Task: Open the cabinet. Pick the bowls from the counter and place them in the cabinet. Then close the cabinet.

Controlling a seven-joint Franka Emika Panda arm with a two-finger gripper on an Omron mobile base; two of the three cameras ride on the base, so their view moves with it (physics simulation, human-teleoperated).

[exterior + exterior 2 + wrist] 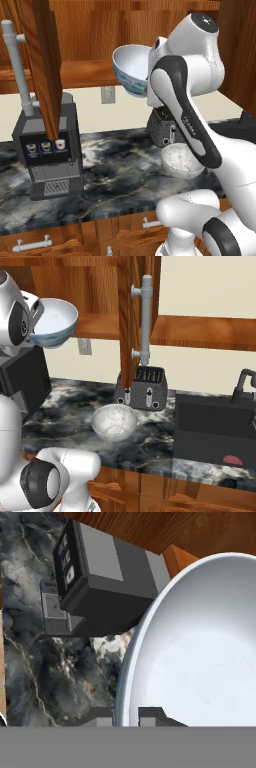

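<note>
Tool (125, 714) pinched on rim of blue-patterned bowl (131, 67), held tilted high before the open cabinet (100, 326) (speckled bowl (114, 422) waiting on surface (115, 175)); likely rigid, glazed, slippery, breakable — thin rim grip suits, keep level.

The raised bowl (131, 67) is white inside with a blue pattern outside. The second bowl (114, 422) is speckled grey-white. The worktop (115, 175) is black-grey marble with white and tan veins. The cabinet (100, 286) is reddish-brown wood with grey handles (145, 318). The coffee machine (47, 150) is dark grey, as is the toaster (145, 387).
</note>
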